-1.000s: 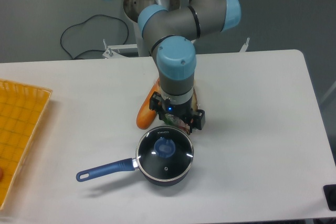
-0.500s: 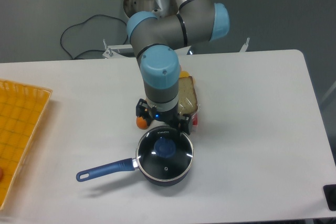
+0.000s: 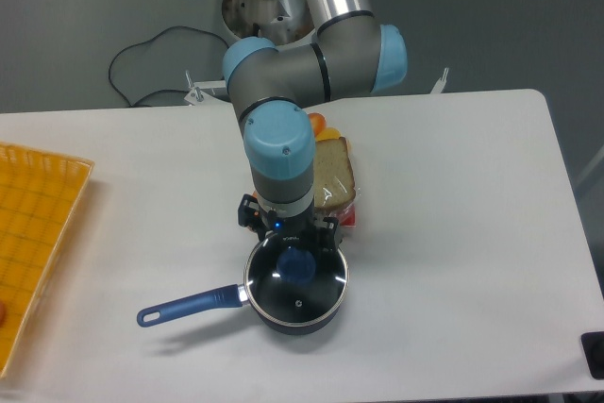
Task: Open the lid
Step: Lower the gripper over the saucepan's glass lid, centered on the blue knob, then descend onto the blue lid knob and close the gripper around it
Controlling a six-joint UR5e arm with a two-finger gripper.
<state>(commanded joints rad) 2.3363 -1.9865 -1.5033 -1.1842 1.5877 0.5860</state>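
Note:
The round glass lid (image 3: pixel 300 286) with a thin metal rim and a blue knob (image 3: pixel 296 265) sits closed on the dark blue saucepan (image 3: pixel 274 313), whose long handle (image 3: pixel 185 304) points left. My gripper (image 3: pixel 286 238) hangs just above the lid's back edge, a little behind and left of the knob. The fingers show at either side of the wrist, wide open. Nothing shows between them.
A brown slice of bread (image 3: pixel 332 176) and an orange thing (image 3: pixel 319 123) lie behind the arm, partly hidden. A yellow tray (image 3: pixel 33 233) lies at the table's left edge. A black cable (image 3: pixel 142 68) runs behind the table.
The arm has swung left and come forward, so the gripper now stands over the lid's back edge. The orange carrot beside the pan is now hidden. Pan and lid have not moved.

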